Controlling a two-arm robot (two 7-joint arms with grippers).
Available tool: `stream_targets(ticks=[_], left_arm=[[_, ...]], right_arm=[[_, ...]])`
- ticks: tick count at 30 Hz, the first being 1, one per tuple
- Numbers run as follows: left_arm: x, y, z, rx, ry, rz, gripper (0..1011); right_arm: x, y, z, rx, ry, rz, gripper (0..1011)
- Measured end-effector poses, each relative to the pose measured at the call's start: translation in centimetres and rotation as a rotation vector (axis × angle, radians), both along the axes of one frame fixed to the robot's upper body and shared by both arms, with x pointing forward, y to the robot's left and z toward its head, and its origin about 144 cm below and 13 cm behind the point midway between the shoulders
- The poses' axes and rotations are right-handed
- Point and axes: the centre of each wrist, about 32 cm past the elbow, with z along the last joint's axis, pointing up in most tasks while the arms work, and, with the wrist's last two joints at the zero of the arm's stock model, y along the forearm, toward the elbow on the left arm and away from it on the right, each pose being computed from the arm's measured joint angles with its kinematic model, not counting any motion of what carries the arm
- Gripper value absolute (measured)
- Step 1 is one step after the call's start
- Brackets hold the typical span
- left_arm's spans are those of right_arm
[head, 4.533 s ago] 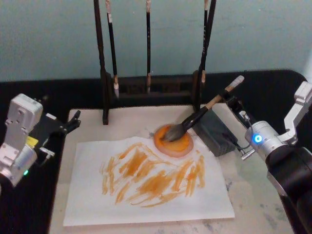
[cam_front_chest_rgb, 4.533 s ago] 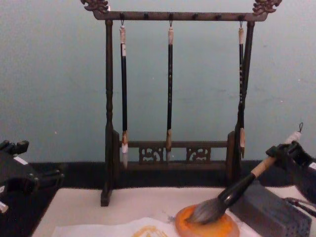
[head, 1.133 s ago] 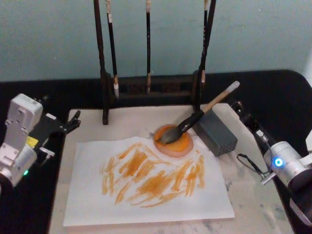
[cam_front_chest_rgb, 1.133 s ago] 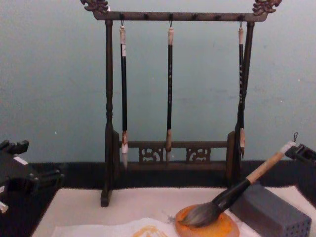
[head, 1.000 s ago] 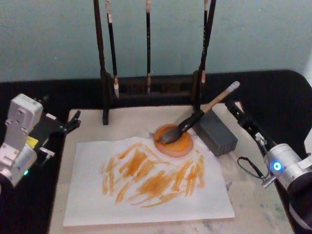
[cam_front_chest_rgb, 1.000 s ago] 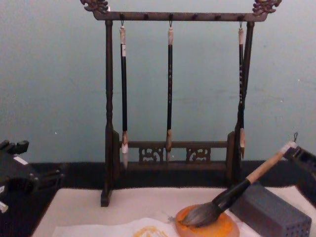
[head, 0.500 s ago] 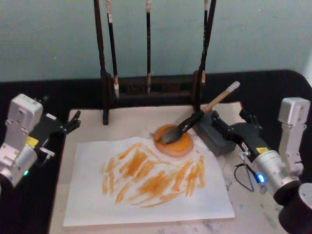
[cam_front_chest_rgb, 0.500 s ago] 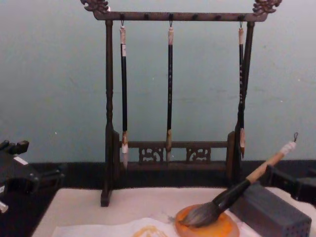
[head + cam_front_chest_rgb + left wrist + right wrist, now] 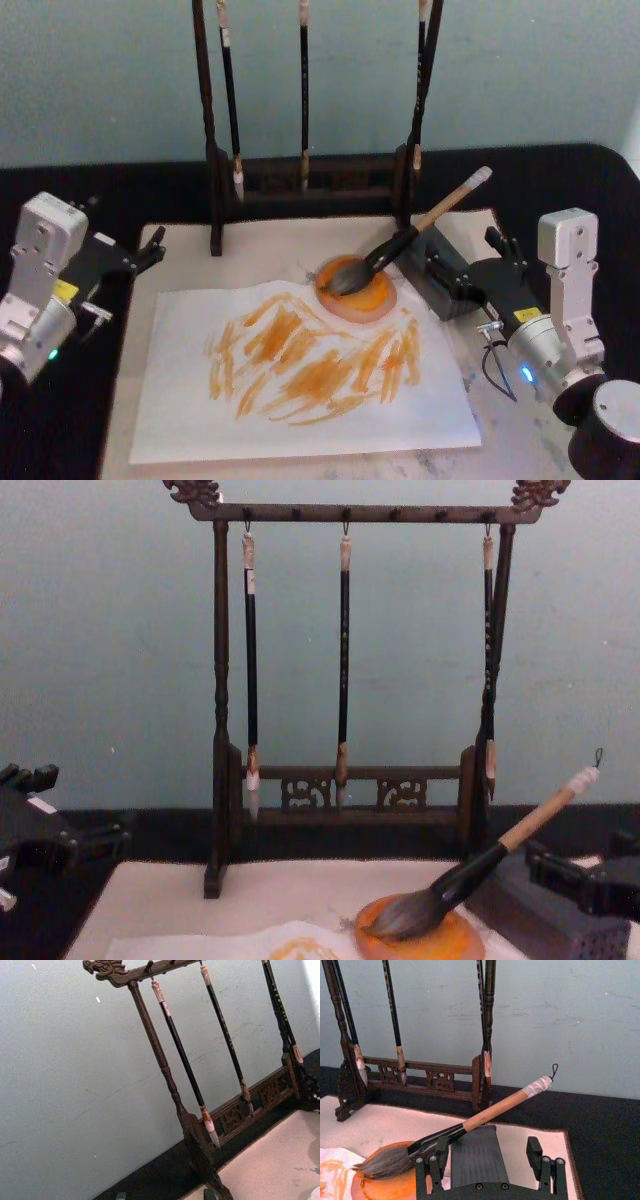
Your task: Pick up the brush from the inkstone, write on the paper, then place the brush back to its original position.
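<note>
At far left our left gripper [image 9: 150, 250] idles off the mat, its fingers' state impossible to tell. Centre, the paper [image 9: 300, 375] carries orange strokes. Right of it, the brush [image 9: 400, 238] rests bristles-down in the inkstone [image 9: 357, 292], handle propped on the grey block [image 9: 445, 262]. Our right gripper [image 9: 470, 265], fingers apart and empty, should back away level, clear of that handle.

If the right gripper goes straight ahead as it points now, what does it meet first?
Probably the grey block: it lies just ahead of the open right gripper, between its fingers. The brush handle crosses above it; relative depth is unclear.
</note>
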Motion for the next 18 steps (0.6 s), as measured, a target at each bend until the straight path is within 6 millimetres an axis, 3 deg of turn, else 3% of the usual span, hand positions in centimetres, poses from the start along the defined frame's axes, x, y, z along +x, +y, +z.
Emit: stream_targets(ticks=[18], left_arm=[[0.00,0.00,0.00,0.000,0.000,0.000,1001]], right_arm=[[-0.02,0.03,-0.07,-0.009,-0.001,-0.002,1000]])
